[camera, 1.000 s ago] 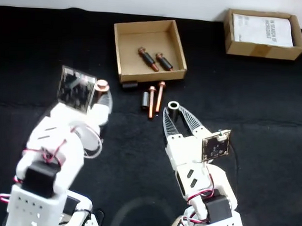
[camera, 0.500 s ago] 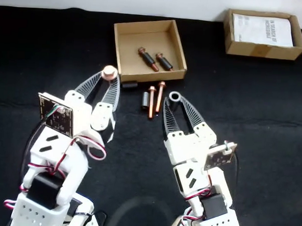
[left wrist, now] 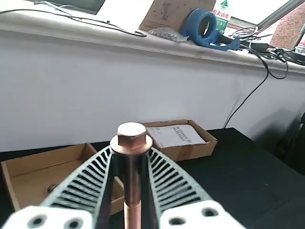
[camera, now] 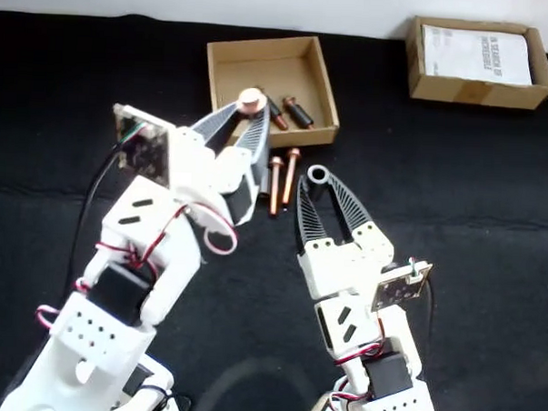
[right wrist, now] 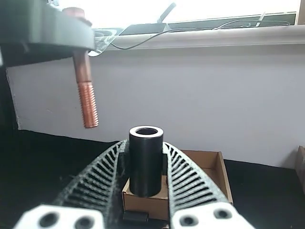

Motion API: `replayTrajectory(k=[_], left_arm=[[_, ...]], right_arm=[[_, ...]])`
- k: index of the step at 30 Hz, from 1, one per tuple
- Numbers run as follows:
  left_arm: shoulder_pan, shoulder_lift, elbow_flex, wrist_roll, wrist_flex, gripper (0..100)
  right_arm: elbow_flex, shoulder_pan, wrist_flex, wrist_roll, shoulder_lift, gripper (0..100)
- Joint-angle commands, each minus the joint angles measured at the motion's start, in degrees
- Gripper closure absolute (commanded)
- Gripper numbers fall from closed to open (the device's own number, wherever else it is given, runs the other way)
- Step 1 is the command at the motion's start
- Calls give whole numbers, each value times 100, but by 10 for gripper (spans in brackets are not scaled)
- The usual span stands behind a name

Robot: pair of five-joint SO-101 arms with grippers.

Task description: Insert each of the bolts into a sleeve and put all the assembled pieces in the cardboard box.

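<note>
Left hand [camera: 249,115] is closed on a copper bolt [camera: 251,99], head up and shank hanging below the fingers. In the high view the bolt head sits over the inside of the cardboard box [camera: 213,84]. Right hand [camera: 316,184] is clamped on a black sleeve [camera: 316,175], upright with the bore facing up, over the desk [camera: 455,222] in front of the box. In the right wrist view the threaded tip hangs beside the sleeve mouth, about level with its rim and not over the bore. Two assembled pieces [camera: 297,113] lie in the box. Two loose bolts [camera: 275,183] lie on the desk just in front of it. Judged step: mating bolt and sleeve in the air. To do it well, raise the tip clear of the rim before traversing, then carry the bolt across until its axis lines up with the bore. Both parts should be vertical and the right hand steady. Lower slowly, since the threads may catch on the rim and the flexible fingers could let the shank tilt and jam. If it binds, back off and re-centre rather than push.
</note>
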Motion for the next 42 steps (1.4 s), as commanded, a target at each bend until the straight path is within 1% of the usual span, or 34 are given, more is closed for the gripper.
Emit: replayTrajectory(k=[1,3,9,12,17,21,25,28,34,40,42], left_arm=[[251,321,-927,0,-123,992],[356,497,-1226,0,-62,992],[787,708,-1886,-9,791,992],[998,734,-2009,-9,1046,992],[1086,769,-1947,-18,1064,992],[1051,1077,-2000,-35,1037,992],[1244,1235,-2000,-580,1029,992],[1393,1235,-1956,-721,1029,992],[1367,1244,-1921,-730,1055,992],[1209,1235,-1385,-747,1011,992],[1165,1235,-1218,-738,782,992]], right_arm=[[734,-31,127,-62,-57,990],[734,-31,242,-62,-57,990],[734,-31,251,-62,-75,990],[734,-31,259,-62,-84,990],[734,-31,259,-62,-92,990],[734,-31,259,-62,-110,990],[734,-31,259,-62,-110,990],[734,-31,259,-62,-110,990],[734,-31,259,-62,-110,990],[734,-13,259,-62,-110,990],[734,-13,268,-62,-110,990]])
